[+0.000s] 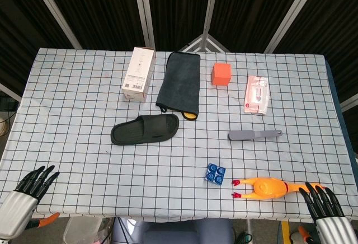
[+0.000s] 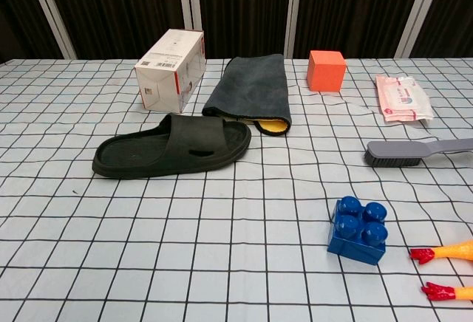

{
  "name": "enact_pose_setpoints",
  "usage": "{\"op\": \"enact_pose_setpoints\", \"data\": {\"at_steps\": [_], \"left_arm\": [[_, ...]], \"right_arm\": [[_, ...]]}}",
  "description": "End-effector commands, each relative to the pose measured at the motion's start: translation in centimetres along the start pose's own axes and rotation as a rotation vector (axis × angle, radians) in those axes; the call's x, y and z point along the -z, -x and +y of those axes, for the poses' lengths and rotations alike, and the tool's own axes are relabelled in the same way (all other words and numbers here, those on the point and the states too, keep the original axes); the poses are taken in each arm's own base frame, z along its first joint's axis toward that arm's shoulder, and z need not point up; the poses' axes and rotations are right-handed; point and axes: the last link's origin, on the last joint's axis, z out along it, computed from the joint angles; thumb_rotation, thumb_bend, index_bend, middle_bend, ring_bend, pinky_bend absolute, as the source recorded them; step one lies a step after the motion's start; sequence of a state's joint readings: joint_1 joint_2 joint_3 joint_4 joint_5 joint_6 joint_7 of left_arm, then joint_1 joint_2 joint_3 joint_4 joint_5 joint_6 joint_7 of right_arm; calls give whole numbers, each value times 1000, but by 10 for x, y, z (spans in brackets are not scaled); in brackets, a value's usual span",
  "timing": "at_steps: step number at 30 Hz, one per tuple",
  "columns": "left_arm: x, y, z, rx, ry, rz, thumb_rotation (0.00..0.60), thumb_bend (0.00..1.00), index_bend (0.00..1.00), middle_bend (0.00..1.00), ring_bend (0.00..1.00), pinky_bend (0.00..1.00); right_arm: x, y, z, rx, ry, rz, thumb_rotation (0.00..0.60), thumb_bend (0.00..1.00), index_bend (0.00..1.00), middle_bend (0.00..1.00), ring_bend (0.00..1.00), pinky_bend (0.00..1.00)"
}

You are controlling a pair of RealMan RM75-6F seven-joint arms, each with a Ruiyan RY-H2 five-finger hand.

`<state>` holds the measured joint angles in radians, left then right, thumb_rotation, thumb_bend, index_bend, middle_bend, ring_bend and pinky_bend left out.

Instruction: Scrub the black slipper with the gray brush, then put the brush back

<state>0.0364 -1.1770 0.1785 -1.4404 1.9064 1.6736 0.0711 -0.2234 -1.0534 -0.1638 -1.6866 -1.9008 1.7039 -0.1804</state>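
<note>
The black slipper (image 1: 145, 129) (image 2: 174, 145) lies flat on the checked tablecloth, left of centre. The gray brush (image 1: 254, 135) (image 2: 417, 151) lies to its right, bristle end toward the slipper and handle pointing right. My left hand (image 1: 25, 196) hovers at the near left corner of the table, fingers spread, holding nothing. At the near right corner my right hand (image 1: 327, 210) is likewise spread and empty, just right of a toy chicken. Both hands are far from slipper and brush. The chest view shows neither hand.
A white box (image 1: 139, 73) (image 2: 171, 69), a dark folded cloth (image 1: 180, 81) (image 2: 250, 91), an orange cube (image 1: 221, 74) (image 2: 326, 70) and a wipes pack (image 1: 257, 94) (image 2: 402, 97) line the far side. A blue brick (image 1: 215, 173) (image 2: 359, 229) and an orange rubber chicken (image 1: 265, 188) (image 2: 447, 270) sit near the front.
</note>
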Motion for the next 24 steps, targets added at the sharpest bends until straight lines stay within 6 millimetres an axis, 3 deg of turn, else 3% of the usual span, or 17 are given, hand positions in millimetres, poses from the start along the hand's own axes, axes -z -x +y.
{"op": "enact_pose_setpoints", "data": {"at_steps": [1,6,10,15,24], "left_arm": [[0,0,0,-1,-3,-3,443,34,0,0,0,127],[-3,-1,2,0,16,18,443,43,0,0,0,127],[-9,-4,6,12,56,81,443,47,0,0,0,127],[-25,-1,6,-5,39,83,442,47,0,0,0,127],[-65,5,14,-45,40,71,451,47,0,0,0,127]], "right_arm": [[-1,1,0,2,1,-3,600,267,0,0,0,0],[-4,2,-1,-19,-9,-10,600,267,0,0,0,17],[-25,1,-12,-61,-97,54,600,266,4,0,0,76],[-71,9,-22,-1,-139,-12,600,266,104,26,8,101],[-152,4,-49,95,-175,-51,600,286,177,83,43,113]]}}
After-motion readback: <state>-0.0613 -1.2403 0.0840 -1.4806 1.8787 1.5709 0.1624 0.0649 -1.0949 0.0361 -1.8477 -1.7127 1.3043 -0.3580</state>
